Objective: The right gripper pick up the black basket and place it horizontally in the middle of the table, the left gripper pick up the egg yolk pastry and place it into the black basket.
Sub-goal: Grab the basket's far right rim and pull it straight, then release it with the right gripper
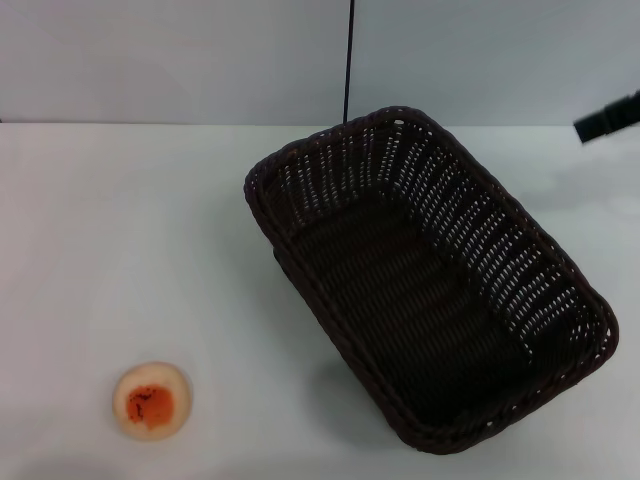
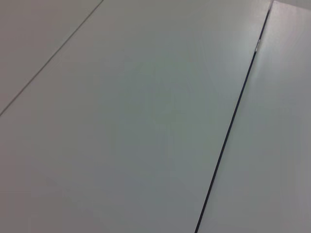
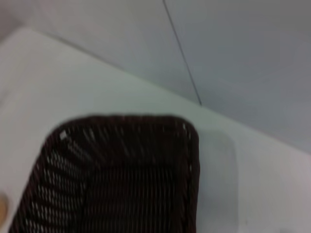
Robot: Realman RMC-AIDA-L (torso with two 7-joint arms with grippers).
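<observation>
1 black basket (image 1: 430, 290): empty, set diagonally on the table (image 1: 120, 230), right of centre. 1 egg yolk pastry (image 1: 151, 401): near left on the table (well apart from the basket). Right gripper (image 1: 606, 117): far right edge, apparently raised; finger state cannot be told. Left gripper: unseen.

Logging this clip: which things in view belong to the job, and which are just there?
Job: basket, set askew, empty; pastry near the table's left front; right gripper far right.
Just there: dark wall seam. Left gripper not in view.
</observation>
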